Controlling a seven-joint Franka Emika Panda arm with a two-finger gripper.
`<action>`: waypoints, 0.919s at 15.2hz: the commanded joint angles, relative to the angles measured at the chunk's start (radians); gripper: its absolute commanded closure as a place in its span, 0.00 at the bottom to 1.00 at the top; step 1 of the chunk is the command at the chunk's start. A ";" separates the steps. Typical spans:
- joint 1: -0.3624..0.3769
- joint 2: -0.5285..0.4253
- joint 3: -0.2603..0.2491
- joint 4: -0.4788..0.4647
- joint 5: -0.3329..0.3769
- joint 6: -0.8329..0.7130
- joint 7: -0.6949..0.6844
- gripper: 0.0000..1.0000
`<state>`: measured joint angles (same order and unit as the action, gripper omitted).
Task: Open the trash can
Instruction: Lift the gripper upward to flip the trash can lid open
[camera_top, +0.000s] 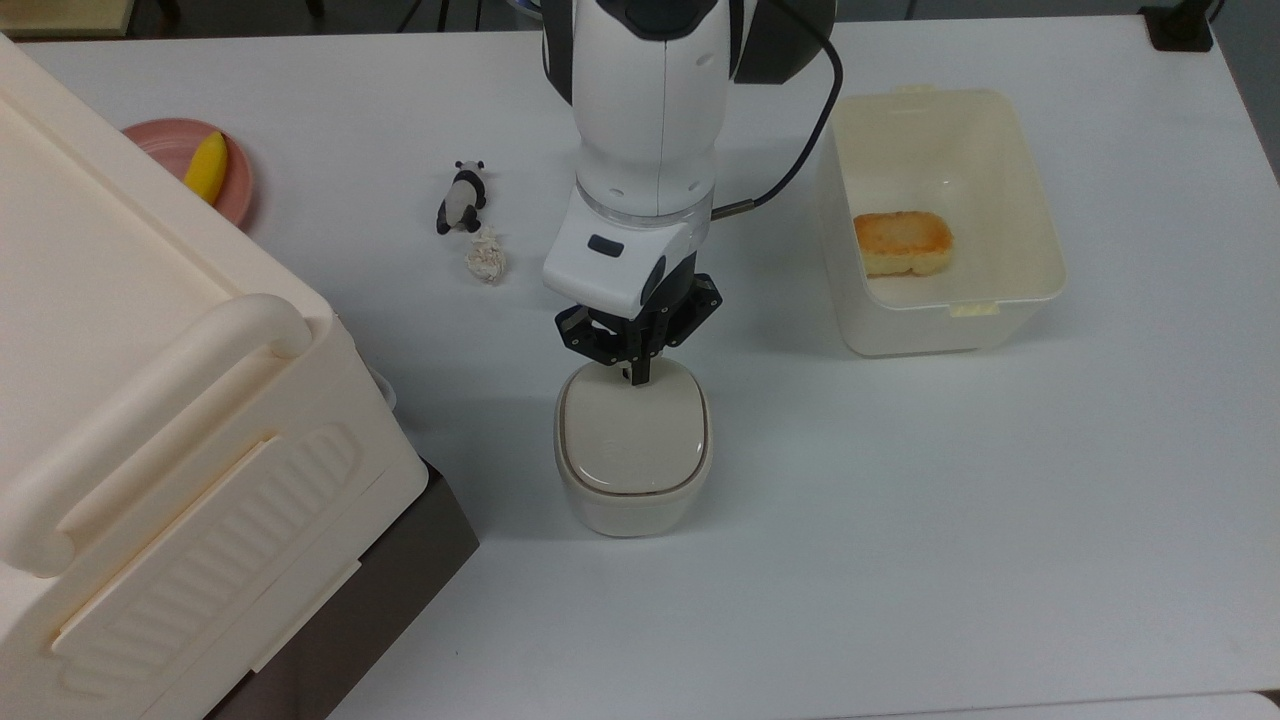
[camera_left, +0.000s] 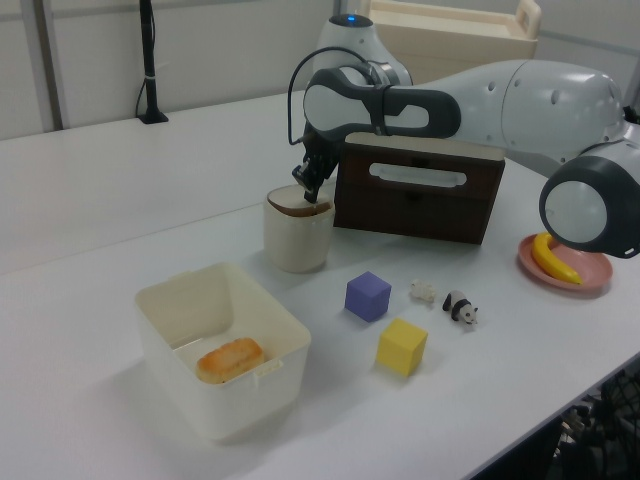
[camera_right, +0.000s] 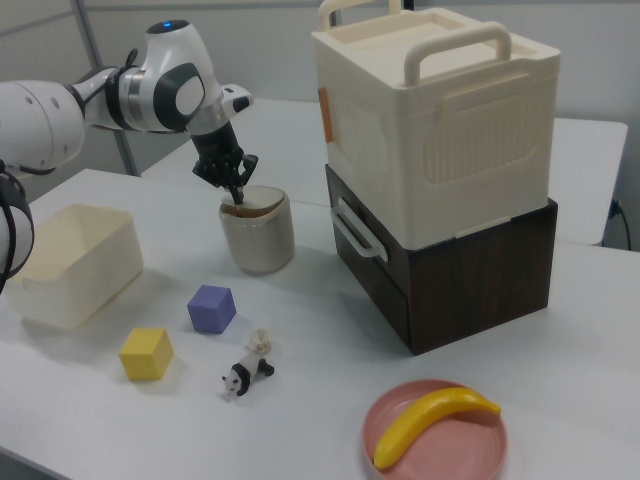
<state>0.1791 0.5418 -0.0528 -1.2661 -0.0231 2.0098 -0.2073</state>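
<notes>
Where the white table (camera_top: 950, 520) runs widest, its biggest load is the cream box (camera_right: 440, 110) with a thick handle, stacked on a dark brown drawer unit (camera_right: 470, 275) at the top view's left and the right view's right. Next in size is the Franka arm (camera_left: 520, 100), reaching down over the middle of the table. The lidless cream tub (camera_top: 1040, 260) sits at the top view's right, well apart from the arm, with 1 piece of toasted bread (camera_top: 903, 243) lying on its floor. The trash can (camera_top: 632, 495) stands near the table's middle, just in front of the drawer unit's corner in the left view. In the left and right views its beige lid (camera_top: 632, 435) looks tilted, with a dark gap showing under the raised edge. The gripper (camera_top: 640, 372) points down at the lid's edge nearest the arm, its 2 fingers drawn together into a single black tip touching or just above the lid. A pink plate (camera_right: 400, 440) holds 1 banana (camera_right: 430, 418). Smaller still are 1 purple cube (camera_right: 212, 308), 1 yellow cube (camera_right: 146, 353), 1 panda figure (camera_top: 462, 197) and, just beside it, 1 crumpled white scrap (camera_top: 487, 257).
</notes>
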 joint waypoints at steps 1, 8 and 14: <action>-0.001 0.004 0.004 0.037 -0.005 -0.023 0.052 1.00; -0.021 -0.133 -0.002 0.037 0.000 -0.205 0.195 0.93; -0.055 -0.311 -0.012 0.028 0.000 -0.445 0.204 0.93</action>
<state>0.1410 0.3405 -0.0584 -1.1935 -0.0230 1.6569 -0.0182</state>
